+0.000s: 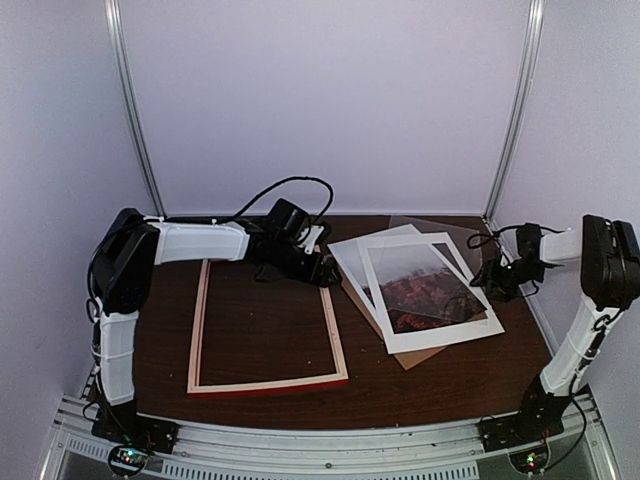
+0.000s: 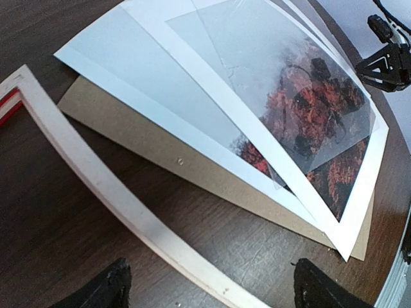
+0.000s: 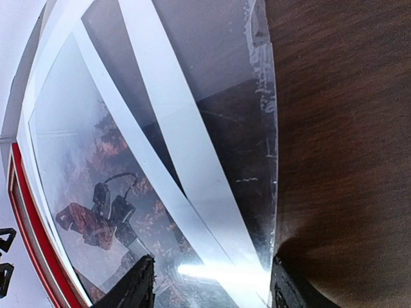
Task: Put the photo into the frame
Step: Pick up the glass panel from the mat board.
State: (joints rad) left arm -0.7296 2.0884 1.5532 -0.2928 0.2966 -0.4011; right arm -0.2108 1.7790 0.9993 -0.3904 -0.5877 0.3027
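1. Frame [image 1: 197,330] nearest arm bases, left of centre, flat on table [image 1: 450,395]. Pale back up, red only along near edge, i.e. face down. Opening bare, so ready for loading from behind.
2. Stack just beside frame's right rail, not touching. Brown backing board [image 1: 412,357] at bottom, near corner poking out.
3. Photo [image 2: 128,83] on the board, not yet in frame. White mat board [image 1: 440,338] skewed over it, foliage seen thru window and in a sliver past mat's edge. Photo pinned under mat, prob. not reachable till top layers shifted.
4. R hand [image 3: 212,285] at stack's right side, low over edge of clear sheet [image 3: 192,77]. Fingers part-way apart, sheet edge running up to one finger. Contact w/ sheet: cannot tell. Likely set there to lift or slide the sheet off.
5. L hand [image 2: 215,292] over frame's far-right corner. Fingers spread wide, rail crossing the gap, nothing pinched. Prob. passing over frame to stack's left side.
6. Clear sheet topmost and skewed, far corner overhanging stack toward back wall.
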